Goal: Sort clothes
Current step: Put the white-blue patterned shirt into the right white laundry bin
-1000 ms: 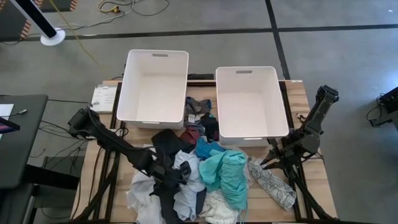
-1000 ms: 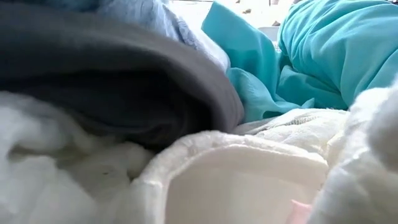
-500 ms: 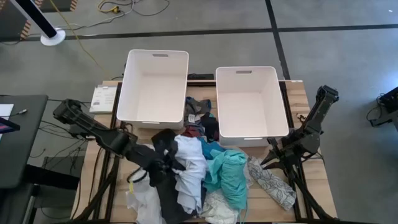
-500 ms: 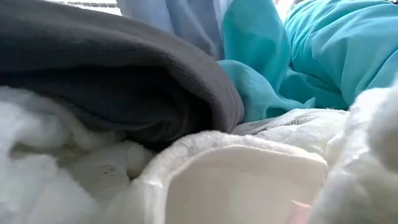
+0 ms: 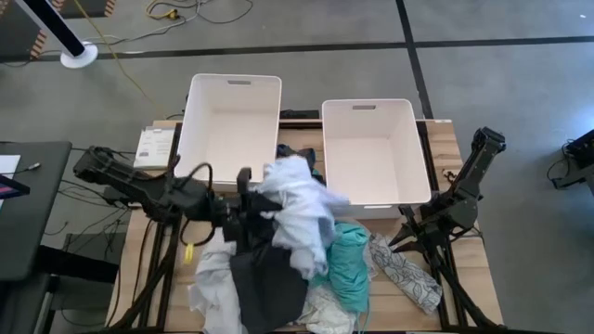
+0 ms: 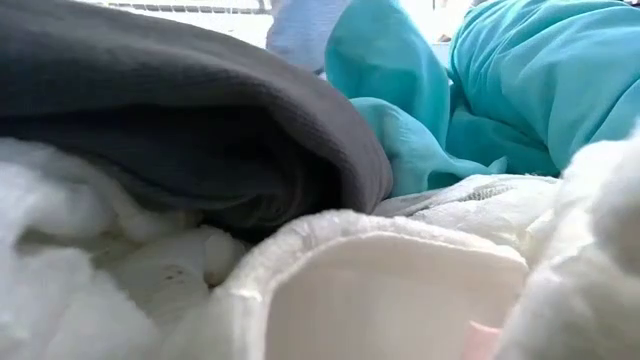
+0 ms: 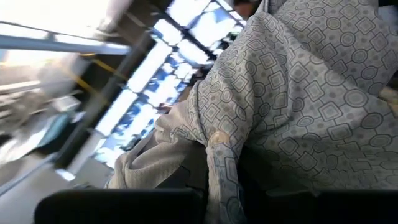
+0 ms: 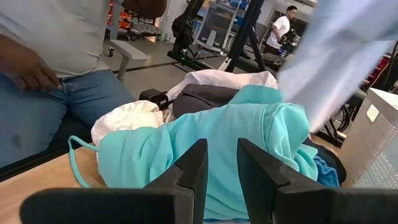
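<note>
Sorting barely begun: clothes (image 5: 306, 269) heaped on table (image 5: 445, 139) before both bins | white patterned garment (image 5: 297, 199) lifted over heap, clenched in left end effector (image 5: 243, 206) | left bin (image 5: 227, 130), right bin (image 5: 373, 153) empty | right end effector (image 8: 219, 162) parted, grasping nothing, beside heap.

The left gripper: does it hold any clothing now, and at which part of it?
Yes. The left gripper is shut on the white patterned garment, gripping a bunched fold near one edge; which part exactly cannot be told.
</note>
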`<state>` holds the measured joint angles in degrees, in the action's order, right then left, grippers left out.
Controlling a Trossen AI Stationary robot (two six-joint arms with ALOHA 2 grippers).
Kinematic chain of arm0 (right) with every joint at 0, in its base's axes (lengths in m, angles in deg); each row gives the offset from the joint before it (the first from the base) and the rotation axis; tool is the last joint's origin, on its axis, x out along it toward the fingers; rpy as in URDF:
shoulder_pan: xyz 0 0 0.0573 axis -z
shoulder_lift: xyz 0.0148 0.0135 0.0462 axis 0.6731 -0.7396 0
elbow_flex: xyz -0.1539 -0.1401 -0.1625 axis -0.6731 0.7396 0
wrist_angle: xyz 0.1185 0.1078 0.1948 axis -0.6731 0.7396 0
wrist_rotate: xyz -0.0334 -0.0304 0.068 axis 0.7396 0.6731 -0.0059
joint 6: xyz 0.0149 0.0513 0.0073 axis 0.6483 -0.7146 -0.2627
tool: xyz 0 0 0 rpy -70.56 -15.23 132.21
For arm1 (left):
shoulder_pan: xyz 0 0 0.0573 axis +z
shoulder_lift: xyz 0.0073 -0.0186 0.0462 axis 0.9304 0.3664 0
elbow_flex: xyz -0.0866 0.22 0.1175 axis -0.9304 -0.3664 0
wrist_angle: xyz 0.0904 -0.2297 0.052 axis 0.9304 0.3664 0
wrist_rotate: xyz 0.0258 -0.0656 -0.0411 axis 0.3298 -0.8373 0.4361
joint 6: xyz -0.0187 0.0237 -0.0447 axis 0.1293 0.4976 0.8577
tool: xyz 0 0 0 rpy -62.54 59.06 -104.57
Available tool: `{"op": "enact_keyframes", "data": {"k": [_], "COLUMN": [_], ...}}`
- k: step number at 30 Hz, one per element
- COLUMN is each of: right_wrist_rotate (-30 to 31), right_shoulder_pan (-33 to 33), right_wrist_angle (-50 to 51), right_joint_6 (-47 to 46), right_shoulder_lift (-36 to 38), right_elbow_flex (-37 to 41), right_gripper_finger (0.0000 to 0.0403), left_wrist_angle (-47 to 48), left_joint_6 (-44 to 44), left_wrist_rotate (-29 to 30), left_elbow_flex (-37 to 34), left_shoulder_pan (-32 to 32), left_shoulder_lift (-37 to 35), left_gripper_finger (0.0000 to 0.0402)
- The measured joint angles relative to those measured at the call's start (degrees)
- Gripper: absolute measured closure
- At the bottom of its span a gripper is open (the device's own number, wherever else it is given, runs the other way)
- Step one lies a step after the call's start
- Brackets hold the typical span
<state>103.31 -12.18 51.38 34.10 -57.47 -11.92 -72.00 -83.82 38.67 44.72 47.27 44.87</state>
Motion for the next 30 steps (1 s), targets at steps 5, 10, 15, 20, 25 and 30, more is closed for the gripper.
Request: {"op": "enact_keyframes", "data": {"k": [5,10,15,20,25,30], "right_wrist_rotate": [0.0,0.0,0.0,0.0,0.0,0.01], "right_shoulder_pan": [-0.01,-0.01,-0.01,-0.01,0.01,-0.01], "right_wrist_angle": [0.01,0.02,0.06,0.43,1.27,1.45], "right_joint_6": [-0.02,0.0,-0.02,0.0,0.0,0.0], "right_shoulder_lift": [0.0,0.0,0.0,0.02,0.0,0.02], "right_elbow_flex": [0.0,0.0,0.0,0.0,0.0,-0.02], "right_gripper_finger": [0.03,0.03,0.03,0.03,0.03,0.03], "left_wrist_angle": [-8.49,-13.52,-21.16,-24.84,-24.75,-23.38], "left_joint_6": [-1.72,-0.44,1.41,3.81,4.22,6.41], "left_wrist_rotate": [-0.79,-5.32,-7.88,-11.58,-12.1,-12.06], "left_elbow_flex": [0.0,0.46,0.52,2.72,8.05,14.53], "left_shoulder_pan": [5.19,10.16,14.35,17.67,20.49,23.98], "left_shoulder_lift": [0.11,0.12,2.61,7.31,14.36,22.41], "left_gripper_finger": [0.0369,0.0369,0.0369,0.0369,0.0369,0.0369]}}
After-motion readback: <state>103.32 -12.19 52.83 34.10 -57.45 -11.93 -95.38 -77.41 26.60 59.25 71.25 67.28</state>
